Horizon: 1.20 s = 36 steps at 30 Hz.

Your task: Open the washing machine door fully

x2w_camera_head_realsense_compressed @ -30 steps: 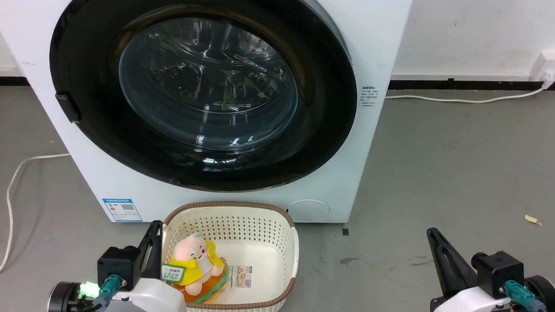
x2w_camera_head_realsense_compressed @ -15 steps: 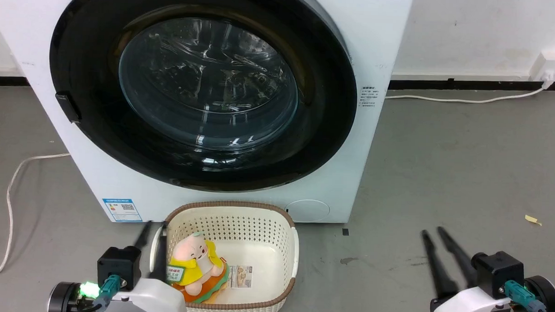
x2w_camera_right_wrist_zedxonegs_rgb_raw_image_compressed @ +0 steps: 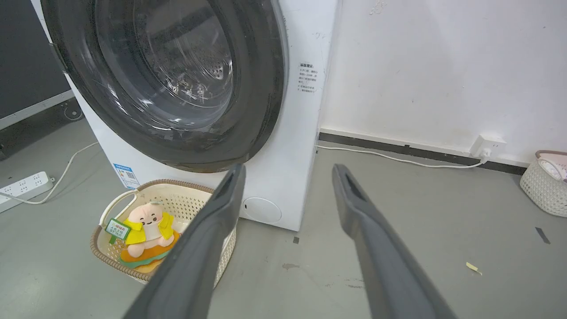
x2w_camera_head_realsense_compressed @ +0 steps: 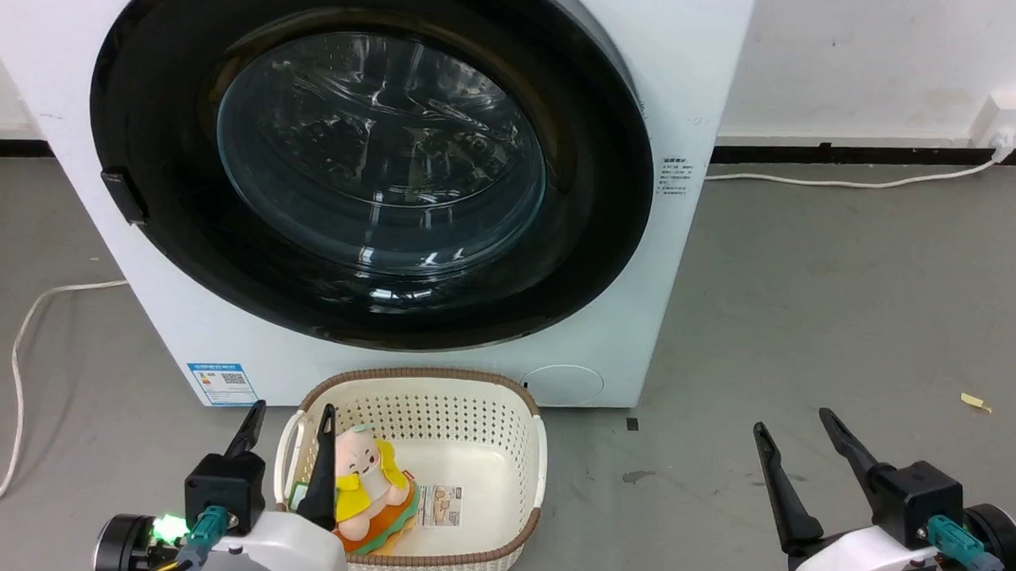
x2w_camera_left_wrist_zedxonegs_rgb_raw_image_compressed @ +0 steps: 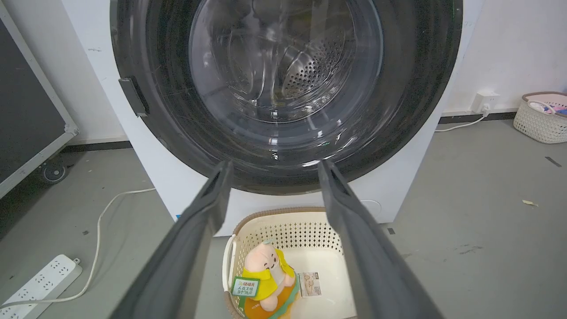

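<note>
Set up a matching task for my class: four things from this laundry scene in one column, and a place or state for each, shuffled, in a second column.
Column one
1. door
2. basket
3. plush toy
4. right gripper

Column two
A. open, holding nothing
B. lying inside the basket
C. shut against the washing machine
D. on the floor, in front of the washing machine

Pairs: 1-C, 2-D, 3-B, 4-A
</note>
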{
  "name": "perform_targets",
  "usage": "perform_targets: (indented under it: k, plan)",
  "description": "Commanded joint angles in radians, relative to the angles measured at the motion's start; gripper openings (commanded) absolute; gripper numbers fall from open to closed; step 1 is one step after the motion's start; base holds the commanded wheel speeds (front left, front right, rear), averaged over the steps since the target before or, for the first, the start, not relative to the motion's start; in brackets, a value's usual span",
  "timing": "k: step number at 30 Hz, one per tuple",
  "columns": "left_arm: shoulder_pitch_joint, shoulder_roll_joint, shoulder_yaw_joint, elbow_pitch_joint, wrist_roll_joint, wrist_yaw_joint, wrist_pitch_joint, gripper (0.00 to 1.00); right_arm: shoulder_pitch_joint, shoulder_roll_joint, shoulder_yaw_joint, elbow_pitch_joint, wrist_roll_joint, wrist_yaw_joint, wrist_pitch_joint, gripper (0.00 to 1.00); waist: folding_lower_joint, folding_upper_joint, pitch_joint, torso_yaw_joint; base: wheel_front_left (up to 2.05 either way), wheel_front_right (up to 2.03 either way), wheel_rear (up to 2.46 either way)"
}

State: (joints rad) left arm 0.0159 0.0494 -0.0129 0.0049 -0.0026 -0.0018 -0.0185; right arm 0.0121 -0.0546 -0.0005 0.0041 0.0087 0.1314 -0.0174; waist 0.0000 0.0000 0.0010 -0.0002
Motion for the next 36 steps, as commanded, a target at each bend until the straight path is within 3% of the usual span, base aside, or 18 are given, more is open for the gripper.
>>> perform_targets:
  k: [1, 18, 36]
  plan:
    - [0.001, 0.001, -0.002, 0.000, 0.006, 0.005, -0.010, 1.00, 0.000, 0.000, -0.001, -0.004, 0.005, 0.000, -0.010, 1.00, 0.0000, 0.0000, 0.001, 0.000, 0.00, 0.00, 0.00]
    - [-0.010, 0.006, -0.025, -0.006, 0.010, 0.014, -0.043, 1.00, -0.060, -0.010, -0.007, -0.023, 0.065, 0.000, -0.021, 1.00, 0.0000, 0.0000, 0.031, 0.009, 0.00, 0.00, 0.00]
    - [-0.051, 0.012, -0.061, -0.020, 0.012, 0.029, -0.083, 1.00, -0.269, -0.055, -0.048, -0.002, 0.218, 0.000, 0.038, 1.00, 0.0000, 0.0000, 0.113, 0.044, 0.00, 0.00, 0.00]
